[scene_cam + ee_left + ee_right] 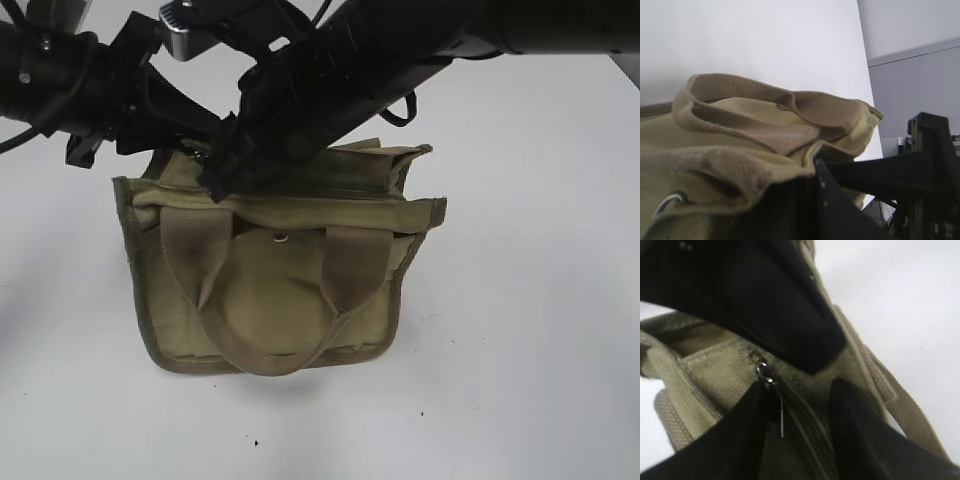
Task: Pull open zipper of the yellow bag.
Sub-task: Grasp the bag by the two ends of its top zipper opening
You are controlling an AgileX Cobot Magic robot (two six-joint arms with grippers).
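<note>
The zipper (pixel 771 381) is running along the top of the yellow bag (pixel 280 290), and its small silver slider is showing in the right wrist view just at the end of the olive tape, with a thin pull hanging below it. The bag (more olive-khaki than yellow) is standing upright on the white table (pixel 540 330), its two webbing handles (pixel 270 300) looping toward the camera and a small metal snap (pixel 281 237) sitting between them.

The right gripper (pixel 795 405) is straddling the zipper line, one dark finger (pixel 730 440) touching the slider side and the other finger (pixel 860 440) on the far side of the tape; the jaws are standing part-way apart, and whether they are actually pinching the pull cannot be told.

The left gripper (pixel 170 140) is pressing in at the bag's top left corner, fingers drawn narrow on the fabric edge there as far as the wrist view shows.

No brand, label or readable writing is showing anywhere on the bag or arms.
</note>
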